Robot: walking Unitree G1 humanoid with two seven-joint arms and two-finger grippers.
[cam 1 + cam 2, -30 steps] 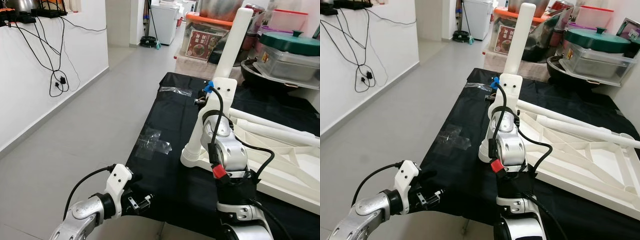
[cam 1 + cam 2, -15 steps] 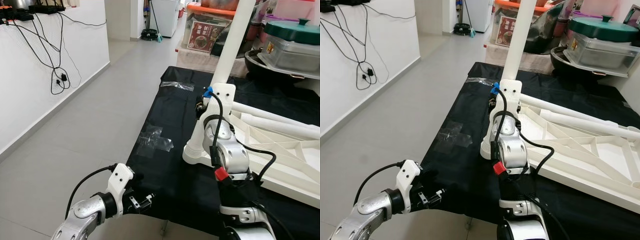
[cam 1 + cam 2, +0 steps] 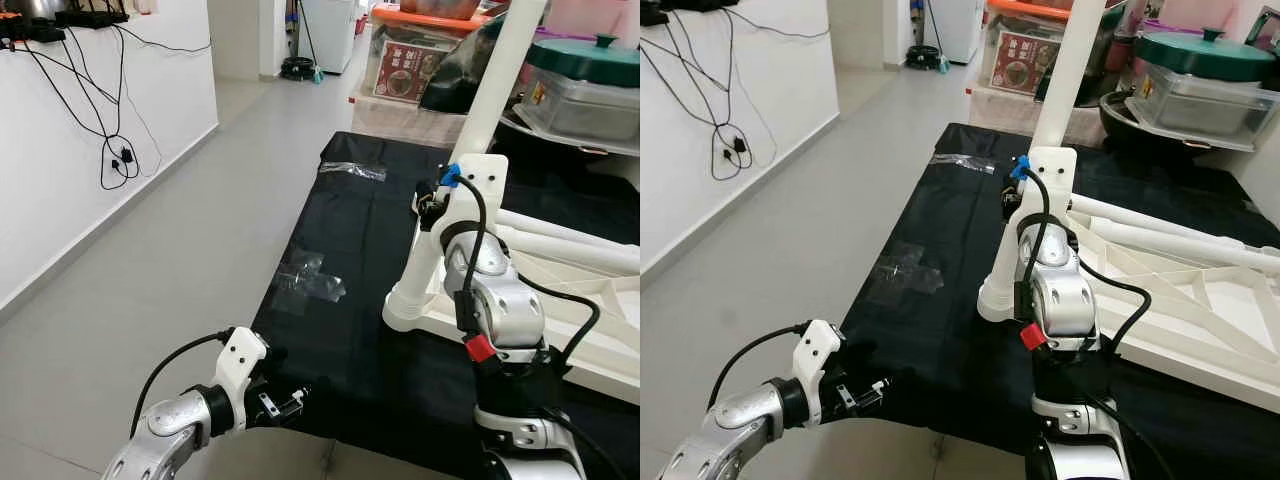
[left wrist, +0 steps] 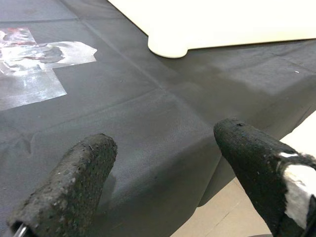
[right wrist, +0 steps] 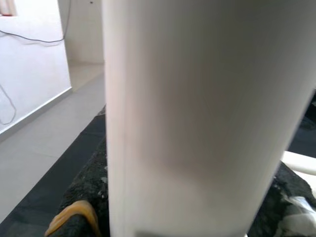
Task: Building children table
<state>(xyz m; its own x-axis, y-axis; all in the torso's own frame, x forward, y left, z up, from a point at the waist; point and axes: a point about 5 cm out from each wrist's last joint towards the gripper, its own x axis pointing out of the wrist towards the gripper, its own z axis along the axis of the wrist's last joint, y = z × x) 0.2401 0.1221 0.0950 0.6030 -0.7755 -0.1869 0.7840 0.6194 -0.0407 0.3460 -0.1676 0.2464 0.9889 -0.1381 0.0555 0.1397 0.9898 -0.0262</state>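
Note:
A white children's table [image 3: 600, 330] lies upside down on a black cloth [image 3: 350, 240]. One white table leg [image 3: 497, 90] stands upright at its near-left corner, leaning slightly right. My right gripper [image 3: 428, 203] is shut on this leg partway up. In the right wrist view the leg [image 5: 197, 118] sits between the black fingers [image 5: 81, 202]. My left gripper [image 3: 290, 400] hangs low at the cloth's near-left edge, open and holding nothing. In the left wrist view its fingertips [image 4: 74, 182] spread over the cloth, with the table's corner [image 4: 168, 47] beyond.
Two crumpled pieces of clear plastic [image 3: 310, 280] [image 3: 352, 172] lie on the cloth. Storage boxes and a lidded pot [image 3: 585, 95] crowd the back right. Grey floor [image 3: 180, 260] runs along the left, beside a white wall with dangling cables [image 3: 115, 150].
The camera tipped down a little. My right arm has shifted right, taking the upright leg and the table corner with it. The left arm has stayed put.

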